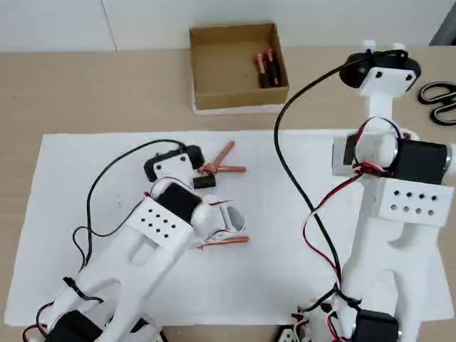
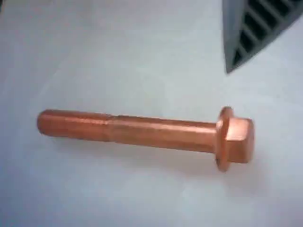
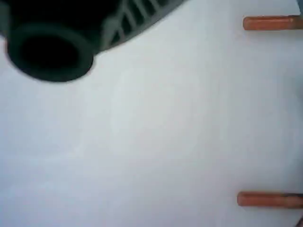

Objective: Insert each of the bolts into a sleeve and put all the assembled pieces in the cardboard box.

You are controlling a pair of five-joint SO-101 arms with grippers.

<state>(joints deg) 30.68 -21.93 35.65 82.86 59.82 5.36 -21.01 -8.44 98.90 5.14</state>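
Observation:
A copper bolt [image 2: 142,132] lies flat on the white paper just below my left gripper [image 1: 205,178], which is open, with one ribbed finger [image 2: 251,33] beside the bolt and not touching it. Two bolts [image 1: 226,162] lie with their heads together by that gripper, and a third bolt [image 1: 226,242] lies under the left arm. My right gripper [image 3: 94,28] is shut on a black sleeve [image 3: 47,54], held above the paper. Two bolt tips [image 3: 272,22] show farther off. The cardboard box [image 1: 214,68] at the back holds two assembled pieces [image 1: 268,68].
The white paper sheet [image 1: 285,242] covers the middle of the wooden table. Scissors [image 1: 438,100] lie at the right edge. The right arm [image 1: 399,192] stands tall over the paper's right side, its cable looping across the paper toward the front.

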